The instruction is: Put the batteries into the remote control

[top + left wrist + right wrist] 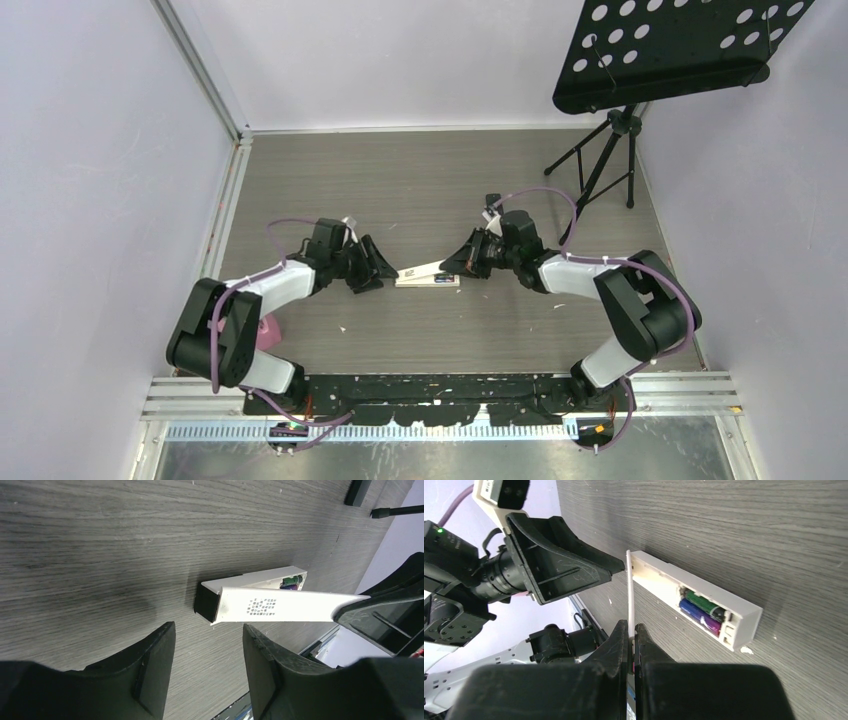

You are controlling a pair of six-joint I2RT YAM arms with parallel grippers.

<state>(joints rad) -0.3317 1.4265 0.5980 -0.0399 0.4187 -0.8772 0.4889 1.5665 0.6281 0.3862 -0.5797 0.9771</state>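
Grip of my right gripper: pressed together on the lower edge of the thin white cover, held edge-on. Risk, in my judgement: so narrow a pinch may let the cover twist or slip as it meets the remote. The remote lies loose on the table and may skid. My left gripper stands spread just short of the remote's end, touching nothing. Batteries, green and purple-blue, lie side by side in the open compartment.

The top camera looks steeply down over the whole tabletop. Both wrist cameras sit low and close, facing each other across the remote, which all views share.
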